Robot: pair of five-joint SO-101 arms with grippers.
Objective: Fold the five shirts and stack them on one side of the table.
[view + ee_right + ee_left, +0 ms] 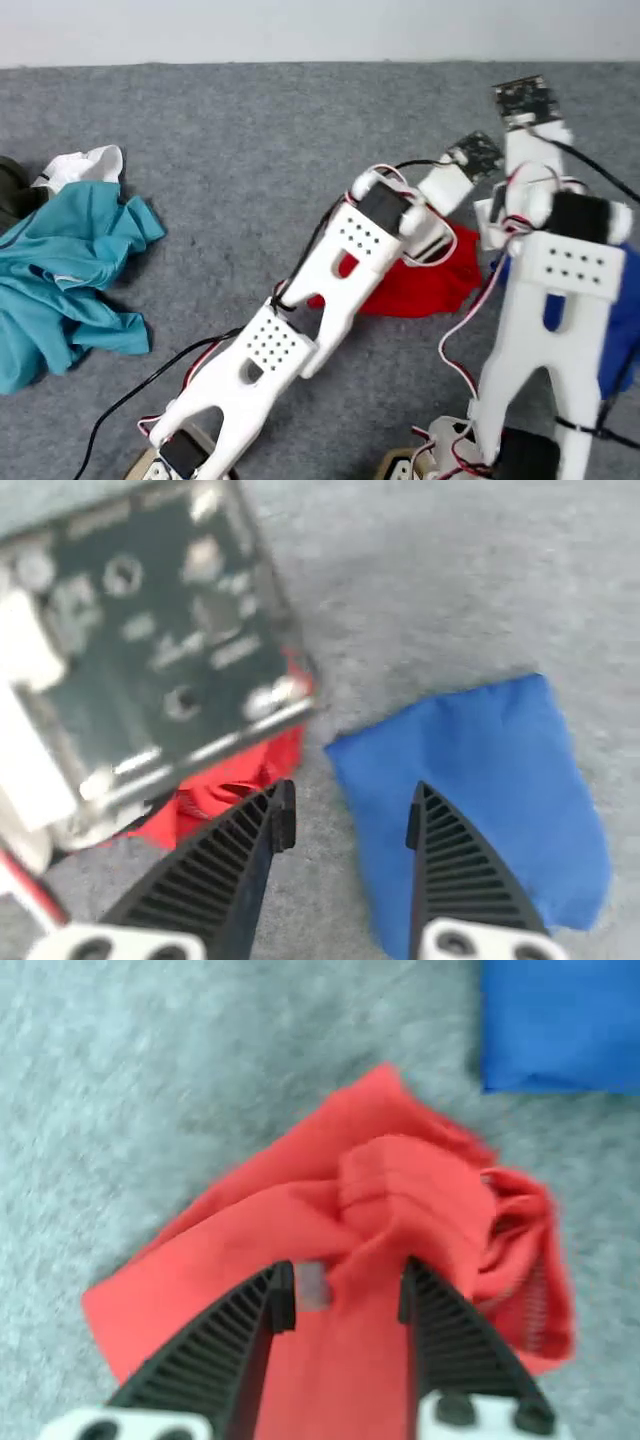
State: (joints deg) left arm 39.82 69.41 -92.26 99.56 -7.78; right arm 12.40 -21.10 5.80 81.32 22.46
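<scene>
Hanging the left gripper (345, 1295) released, jaws parted, just over the crumpled red shirt (400, 1190), lying toward four o'clock on the grey table (250, 130) in the high view. Holding the right gripper (345, 815) likewise unclenched above the edge of the folded blue shirt (480, 770), sitting near the red one on its three o'clock side. Showing the teal shirt (70, 270) and white shirt (85, 165) bunched together, touching, at nine o'clock.

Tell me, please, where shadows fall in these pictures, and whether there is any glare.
High view: soft, even light, a faint shadow on the grey table under the teal shirt at its edge, no glare. Left wrist view: the red shirt shows darker shading inside its folds. Right wrist view: small bright glints on the circuit board, while the blue shirt is evenly lit.
</scene>
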